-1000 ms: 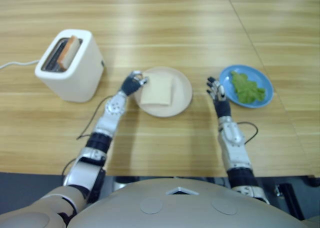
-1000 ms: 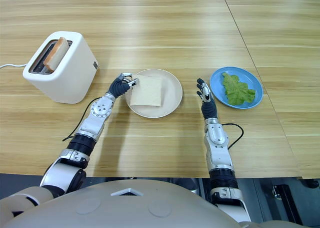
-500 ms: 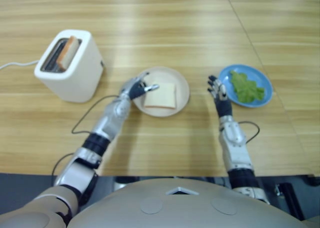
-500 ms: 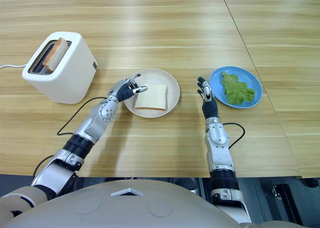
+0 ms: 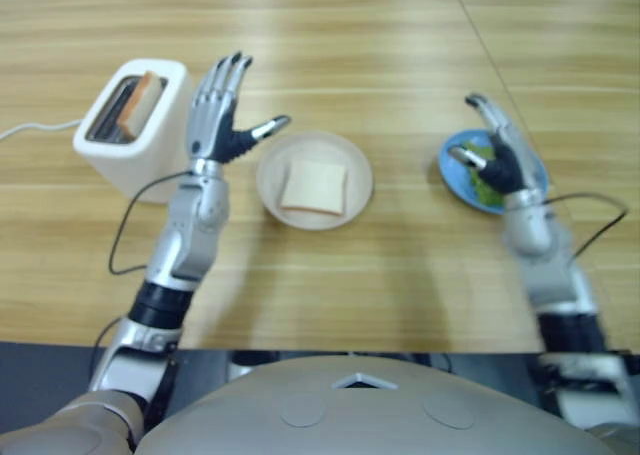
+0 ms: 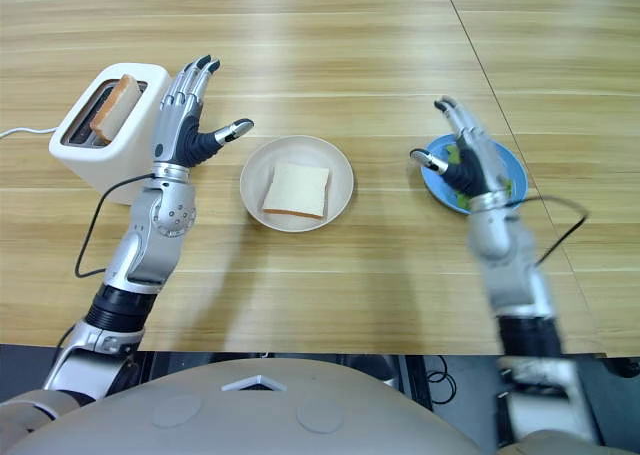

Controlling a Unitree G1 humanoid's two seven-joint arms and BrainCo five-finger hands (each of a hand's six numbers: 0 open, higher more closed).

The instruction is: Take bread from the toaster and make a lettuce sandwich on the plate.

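Holds left hand (image 6: 185, 115) raised between toaster (image 6: 100, 145) and plate (image 6: 296, 147), fingers spread wide, thumb out toward the plate, gripping nothing. Has one slice (image 6: 296, 189) lying flat on the plate and a second slice (image 6: 112, 105) standing in the toaster slot. Poises right hand (image 6: 462, 165) over dish (image 6: 513, 165) at the right of the bench (image 6: 330, 55), fingers apart and slightly bent, thumb out. Is not touching lettuce (image 5: 484, 189), mostly hidden beneath.
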